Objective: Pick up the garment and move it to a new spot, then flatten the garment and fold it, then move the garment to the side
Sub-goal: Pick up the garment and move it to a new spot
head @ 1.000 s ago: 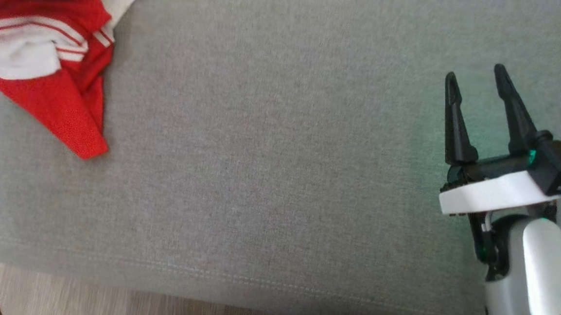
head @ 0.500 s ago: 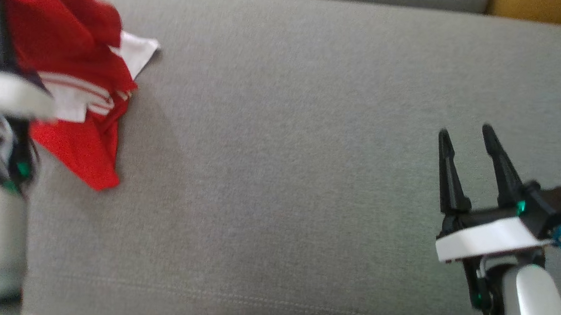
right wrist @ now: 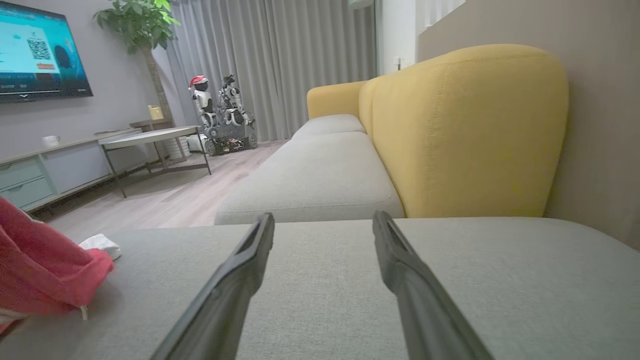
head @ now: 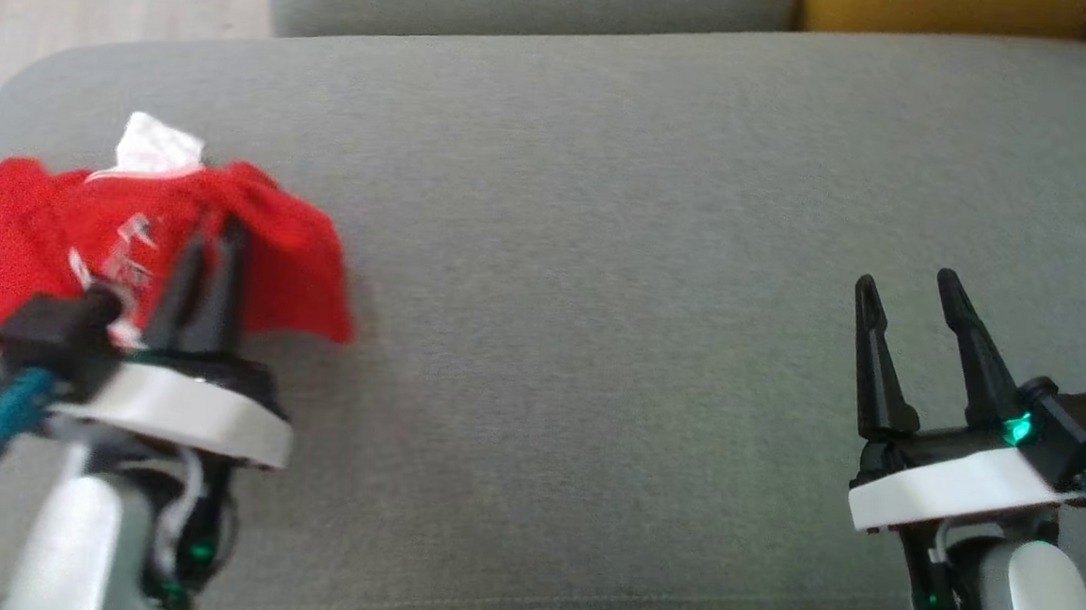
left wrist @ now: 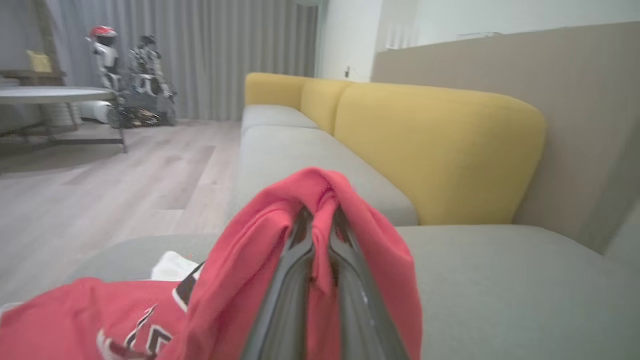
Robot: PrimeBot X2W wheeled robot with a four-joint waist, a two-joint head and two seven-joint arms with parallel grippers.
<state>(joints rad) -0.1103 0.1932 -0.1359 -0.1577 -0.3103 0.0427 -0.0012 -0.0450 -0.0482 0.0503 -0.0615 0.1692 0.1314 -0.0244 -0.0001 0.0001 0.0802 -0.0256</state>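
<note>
Draping over your left gripper (head: 220, 229), the red garment (head: 10, 235) is pinched between its closed fingers, and the rest spills to that gripper's left onto the grey sofa seat (head: 603, 252). Your right gripper (head: 904, 285) hovers well apart over the seat, fingers spread. A yellow backrest (head: 948, 9) stands ahead of both grippers.

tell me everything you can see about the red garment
The red garment is a soft, thin-looking jersey with white trim and black-and-white lettering. It is crumpled rather than flat. A fold of it is pinched between the shut fingers of the left gripper and drapes over their tips like a tent. The rest trails down to the left end of the grey sofa seat, where it seems to rest.
</note>
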